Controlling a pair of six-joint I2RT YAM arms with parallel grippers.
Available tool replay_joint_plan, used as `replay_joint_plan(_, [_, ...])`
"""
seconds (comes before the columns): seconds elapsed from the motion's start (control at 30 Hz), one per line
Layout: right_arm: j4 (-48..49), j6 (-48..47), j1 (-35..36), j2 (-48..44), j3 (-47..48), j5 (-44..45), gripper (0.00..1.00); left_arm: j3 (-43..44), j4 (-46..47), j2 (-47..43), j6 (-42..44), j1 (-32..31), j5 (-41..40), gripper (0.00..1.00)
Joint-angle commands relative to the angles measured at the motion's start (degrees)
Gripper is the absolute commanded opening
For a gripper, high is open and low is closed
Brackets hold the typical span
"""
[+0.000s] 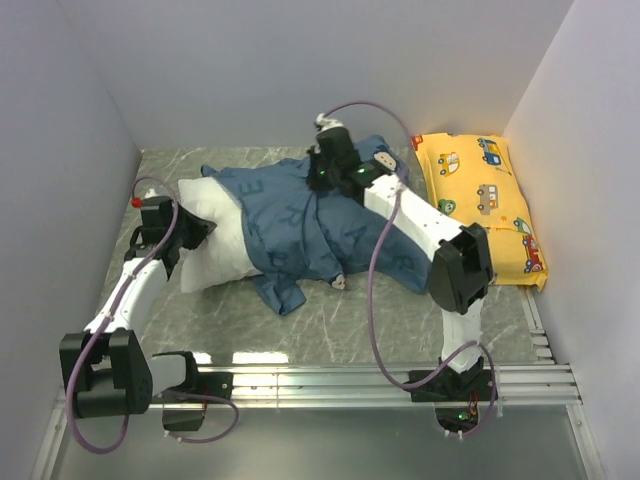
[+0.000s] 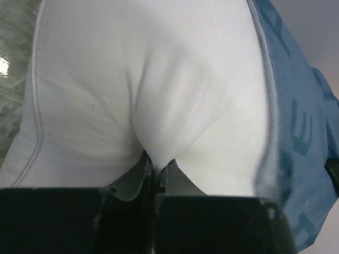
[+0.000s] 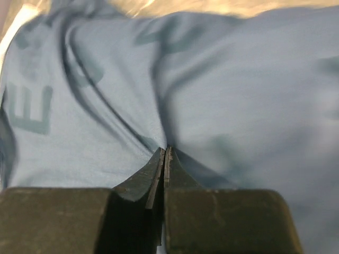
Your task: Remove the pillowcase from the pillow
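L gripper is pinching a fold of white pillow, jaws closed. R gripper is nipping pillowcase cloth; pillow's right end is lying hidden beneath.

The left gripper pinches a fold of the white pillow, jaws nearly together; the blue pillowcase covers the pillow's right side; grey marbled table shows at left.
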Motion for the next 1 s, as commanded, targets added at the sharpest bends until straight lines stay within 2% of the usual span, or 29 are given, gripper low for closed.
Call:
replay_joint_plan(0.0, [-3.83,1.57,-8.57,-5.87,-1.58,2.01,0.0,-4.05,-4.81,-1.72,0.38,4.17,-3.39,0.0])
replay_joint_plan(0.1, [-3.48,4.81,-15.77,-8.15,-3.95,0.79,0.0,-5.98,-6.13,-5.67,0.82,9.09,-2.7,0.0])
replay_joint_plan(0.2, [-2.34,6.49,-18.96,-9.56,-6.07,-2.73,0.0,-7.75,-6.74,-8.31,1.08,13.22,-1.38,0.0])
replay_joint_plan(0.4, [-0.67,5.27,-16.78,-10.79,-8.88,-6.77,0.01,-8.19,-4.99,-9.81,0.38,14.29,2.92,0.0])
replay_joint_plan(0.47, [-1.28,4.39,-15.2,-11.4,-9.32,-7.04,0.07,-7.58,-4.63,-10.17,0.9,14.29,4.41,0.0])
replay_joint_plan(0.57, [-1.28,2.19,-13.09,-14.47,-10.63,-4.68,0.32,-5.56,-5.24,-10.26,2.74,14.2,5.39,0.0])
replay_joint_plan(0.6, [-1.72,1.14,-11.25,-15.62,-10.99,-3.8,0.46,-4.51,-6.03,-10.52,3.1,14.11,5.3,0.0])
replay_joint_plan(0.7, [-1.99,0.17,-6.87,-20.89,-13.62,2.08,0.63,-3.62,-6.48,-11.48,3.98,14.11,5.91,0.0])
replay_joint_plan(0.83, [0.73,0.95,0.09,-29.15,-22.48,8.07,0.69,-3.36,-6.92,-12.37,4.25,13.58,6.01,0.0])
replay_joint_plan(0.97, [7.85,4.29,6.94,-38.37,-40.73,10.7,0.72,-3.1,-7.36,-12.98,4.68,13.23,6.01,0.0])
